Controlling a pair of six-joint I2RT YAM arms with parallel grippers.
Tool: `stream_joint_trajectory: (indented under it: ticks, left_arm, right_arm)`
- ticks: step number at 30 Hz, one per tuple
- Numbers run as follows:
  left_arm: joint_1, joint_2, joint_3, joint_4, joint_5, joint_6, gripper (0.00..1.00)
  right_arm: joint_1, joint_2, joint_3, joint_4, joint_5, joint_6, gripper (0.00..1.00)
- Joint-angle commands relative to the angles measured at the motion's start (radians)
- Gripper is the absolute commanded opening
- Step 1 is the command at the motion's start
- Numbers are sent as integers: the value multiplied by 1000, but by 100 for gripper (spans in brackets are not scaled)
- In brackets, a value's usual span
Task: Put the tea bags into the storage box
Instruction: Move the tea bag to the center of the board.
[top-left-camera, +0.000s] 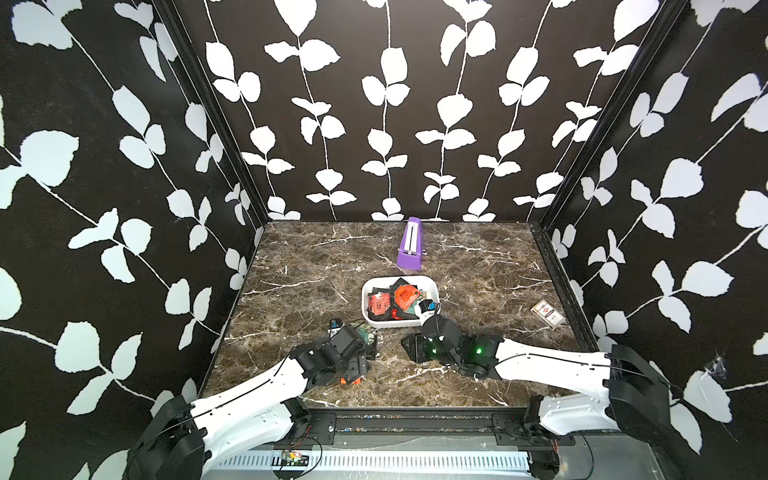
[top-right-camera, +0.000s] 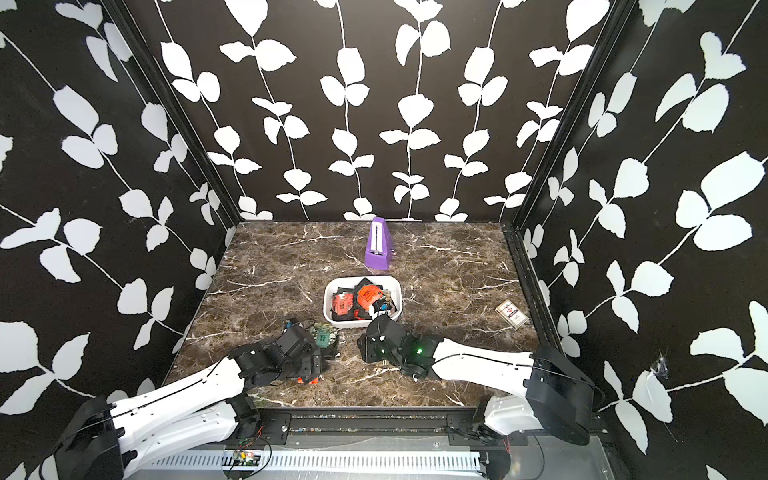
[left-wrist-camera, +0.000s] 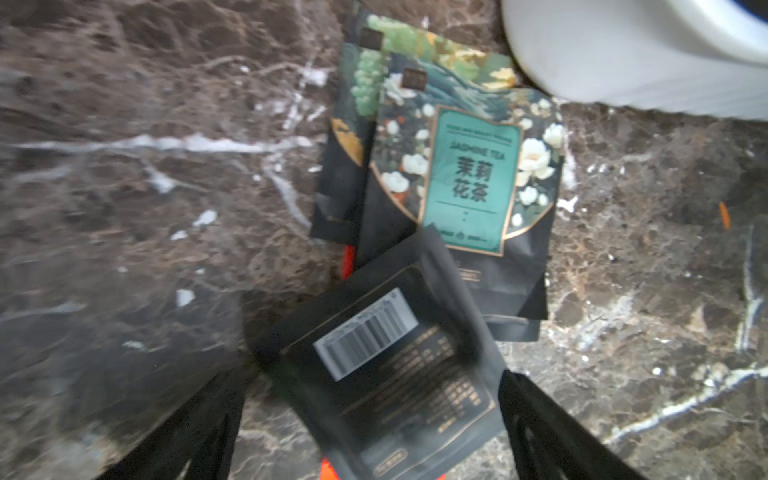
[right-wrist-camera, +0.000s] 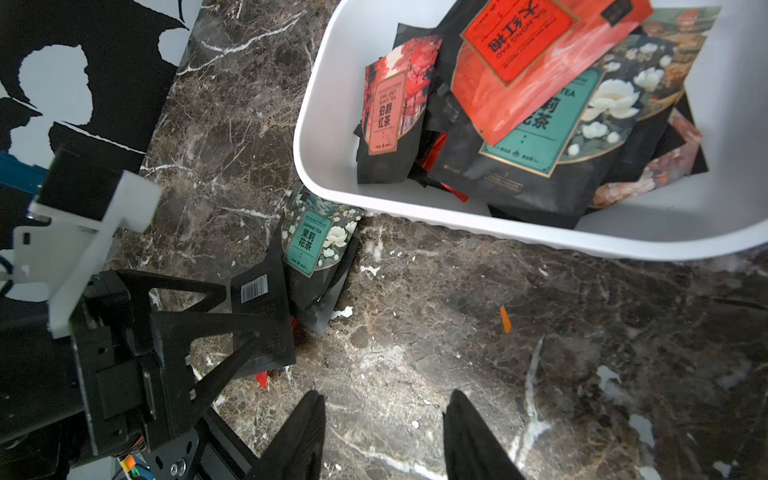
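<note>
While loose tea bags (left-wrist-camera: 469, 174) lie at the storage box's (top-left-camera: 365, 300) 7 o'clock | left end effector (left-wrist-camera: 374, 386) straddles the barcode-backed sachet (left-wrist-camera: 386, 332), jaws apart, likely to pinch it | right end effector (right-wrist-camera: 386, 397) at the box's 5 o'clock, jaws apart, empty

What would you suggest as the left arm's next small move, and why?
Probably close the left gripper on the black barcode sachet: its open fingers straddle it, and it lies outside the storage box, overlapping a jasmine sachet.

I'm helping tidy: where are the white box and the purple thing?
white box (top-left-camera: 386, 324): in a top view, on its near wall.
purple thing (top-left-camera: 408, 262): in a top view, on its base.
</note>
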Motion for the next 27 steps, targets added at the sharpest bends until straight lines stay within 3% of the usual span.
stream_joint_trajectory:
  ticks: [1,11,18,24,27]
  left_arm:
    - [7,13,-14,51,29,21,91]
    - [-4,104,6,180,144,60,80]
    - [-124,250,80,251,142,34,76]
    - [-195,308,138,310,164,-15,76]
    - [-197,299,164,302,137,-15,81]
  right_arm:
    - [10,-30,-35,26,33,17,48]
    - [11,-90,-87,1,86,48,47]
    - [12,-128,-130,-4,110,78,47]
    - [16,-155,-161,-13,124,103,46]
    - [22,-162,-176,-7,130,113,46]
